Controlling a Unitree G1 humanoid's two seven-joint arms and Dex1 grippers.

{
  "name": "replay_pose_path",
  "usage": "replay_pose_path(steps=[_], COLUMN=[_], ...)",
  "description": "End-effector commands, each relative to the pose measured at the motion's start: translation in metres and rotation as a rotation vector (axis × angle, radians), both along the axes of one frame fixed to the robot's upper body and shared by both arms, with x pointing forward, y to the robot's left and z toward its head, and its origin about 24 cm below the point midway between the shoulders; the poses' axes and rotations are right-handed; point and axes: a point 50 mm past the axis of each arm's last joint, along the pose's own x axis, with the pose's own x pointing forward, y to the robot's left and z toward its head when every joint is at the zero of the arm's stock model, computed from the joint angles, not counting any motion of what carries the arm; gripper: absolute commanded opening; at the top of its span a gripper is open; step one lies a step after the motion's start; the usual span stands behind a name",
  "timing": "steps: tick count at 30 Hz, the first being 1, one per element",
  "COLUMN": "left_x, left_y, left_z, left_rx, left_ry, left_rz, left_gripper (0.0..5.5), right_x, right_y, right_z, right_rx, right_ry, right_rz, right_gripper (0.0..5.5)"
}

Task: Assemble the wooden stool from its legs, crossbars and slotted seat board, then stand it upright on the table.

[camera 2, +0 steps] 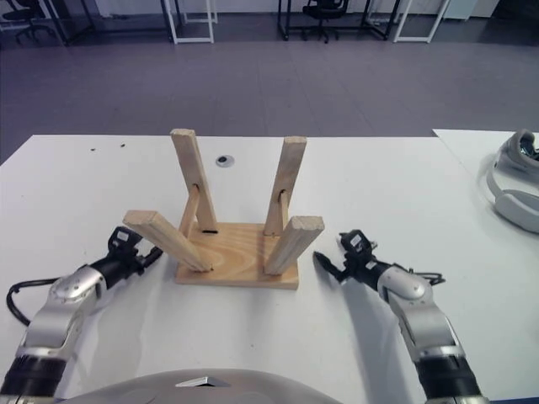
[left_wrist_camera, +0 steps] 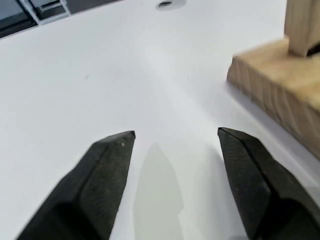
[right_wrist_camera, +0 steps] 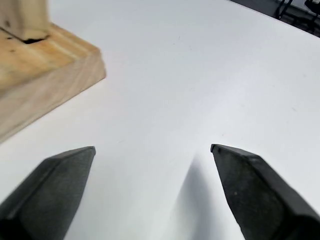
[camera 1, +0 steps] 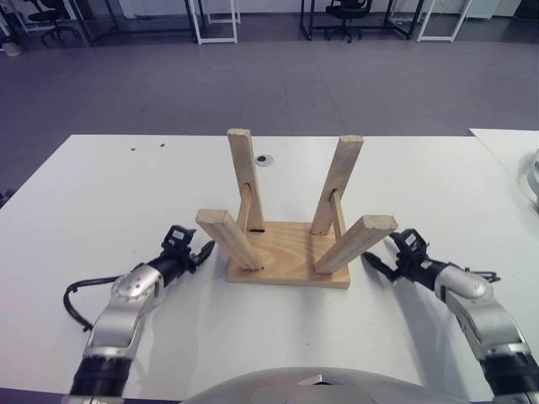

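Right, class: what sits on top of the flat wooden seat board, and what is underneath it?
Four pale wooden legs rise from the flat rectangular wooden seat board, splaying outward. It lies on the white table; the face against the table is hidden.

Two robot arms were cased in smooth, rounded silver-grey shells, each with a dark ribbed band near the lower end. The left arm (camera 1: pixel 126 303) narrowed to a boxy black wrist and a black left gripper (left_wrist_camera: pixel 175 132). A thin black cable (camera 1: pixel 76 299) looped out from beside that arm. The right arm (camera 1: pixel 480 311) looked the same, with a black wrist, slim black wires along it, and a black right gripper (right_wrist_camera: pixel 152 147). The fingers (left_wrist_camera: pixel 100 170) were matte black wedges tapering to blunt, angled tips.
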Motion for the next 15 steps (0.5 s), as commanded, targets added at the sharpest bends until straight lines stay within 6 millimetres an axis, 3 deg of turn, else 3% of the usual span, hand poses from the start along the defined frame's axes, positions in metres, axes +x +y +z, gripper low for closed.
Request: replay_pose_path(steps=[1,5,8,12,15], left_x=[-0.017,-0.020,-0.013,-0.009,-0.014], left_y=[-0.023,-0.053,-0.062,-0.080,-0.083], left_z=[0.005,0.013,0.027,0.079,0.111], left_rx=[0.001,-0.017,-0.117,-0.290,-0.366], left_ry=[0.046,0.084,0.061,-0.049,-0.115], left_rz=[-0.103,-0.219,-0.194,-0.271,-0.352], left_gripper=[3.05,3.05,3.05,3.05,3.05], right_x=[-0.024,-0.010,-0.017,-0.022,-0.017], right_y=[0.019,0.052,0.072,0.075,0.069], right_z=[-0.002,0.008,0.025,0.064,0.100], right_rx=[0.013,0.063,0.221,0.420,0.494], right_ry=[0.043,-0.010,0.011,0.105,0.062], right_rz=[-0.009,0.034,0.145,0.238,0.296], right_gripper=[4.34,4.34,4.34,4.34,4.34])
